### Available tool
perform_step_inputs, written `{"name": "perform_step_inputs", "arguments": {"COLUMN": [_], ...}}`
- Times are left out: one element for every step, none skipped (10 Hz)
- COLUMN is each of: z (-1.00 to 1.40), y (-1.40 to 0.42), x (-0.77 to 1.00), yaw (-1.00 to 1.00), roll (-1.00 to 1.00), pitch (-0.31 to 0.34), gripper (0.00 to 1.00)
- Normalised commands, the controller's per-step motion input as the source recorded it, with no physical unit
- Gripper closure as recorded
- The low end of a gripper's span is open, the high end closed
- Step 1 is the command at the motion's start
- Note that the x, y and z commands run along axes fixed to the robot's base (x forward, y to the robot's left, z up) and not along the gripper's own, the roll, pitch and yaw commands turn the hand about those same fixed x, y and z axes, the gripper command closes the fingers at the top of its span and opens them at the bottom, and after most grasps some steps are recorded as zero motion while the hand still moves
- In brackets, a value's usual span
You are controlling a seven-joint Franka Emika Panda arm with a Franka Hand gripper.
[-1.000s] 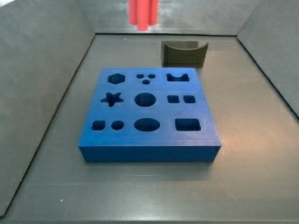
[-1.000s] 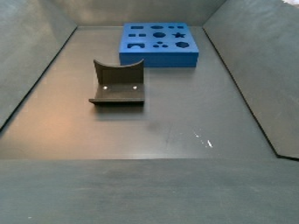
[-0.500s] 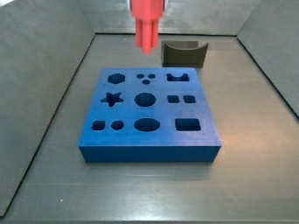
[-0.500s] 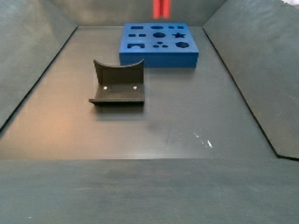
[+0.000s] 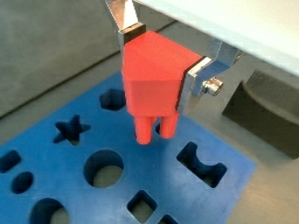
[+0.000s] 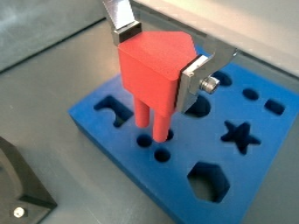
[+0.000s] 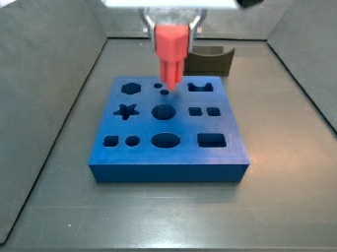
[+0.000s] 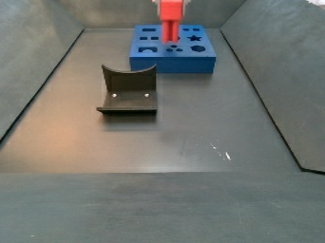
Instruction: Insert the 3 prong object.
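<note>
My gripper (image 5: 163, 66) is shut on the 3 prong object (image 5: 156, 79), a bright red peg with a solid head and parallel rods below. It also shows in the wrist view (image 6: 149, 74) and in both side views (image 7: 171, 51) (image 8: 169, 17). It hangs upright over the blue block (image 7: 168, 133), at the group of small round holes (image 7: 164, 90) in the far row. In a wrist view the rod tips (image 6: 152, 136) hang just above the block's top at those holes. The silver fingers (image 5: 198, 74) clamp the head from two sides.
The blue block (image 8: 173, 49) has several shaped holes: a star (image 7: 126, 111), rounds, squares. A dark grey curved block (image 7: 208, 61) stands behind it, also seen in a side view (image 8: 128, 90). Grey walls enclose the floor on all sides.
The gripper has come down with the red peg from above the far edge to just above the block's top, over the small round holes.
</note>
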Motion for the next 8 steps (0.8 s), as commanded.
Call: {"name": "perform_step_inputs", "arguments": {"z": [-0.34,-0.23,-0.1,-0.04,-0.03,-0.18,-0.31,-0.44], "y": [0.18,0.24,0.14,0.04,0.0,-0.01,-0.09,-0.07], "x": [-0.04,-0.21,-0.33,-0.43,-0.29,0.0,0.23,0.35], "yaw": [0.0,0.01,0.03,0.04,0.08,0.08,0.02,0.0], "roll": [-0.07,-0.11,-0.12,-0.1,-0.09,-0.07,-0.03,0.01], "pitch": [-0.133,-0.146,-0.163,-0.189,-0.144,-0.076,-0.004,0.0], "gripper": [1.0,1.0,1.0,1.0,1.0,1.0,1.0,1.0]}}
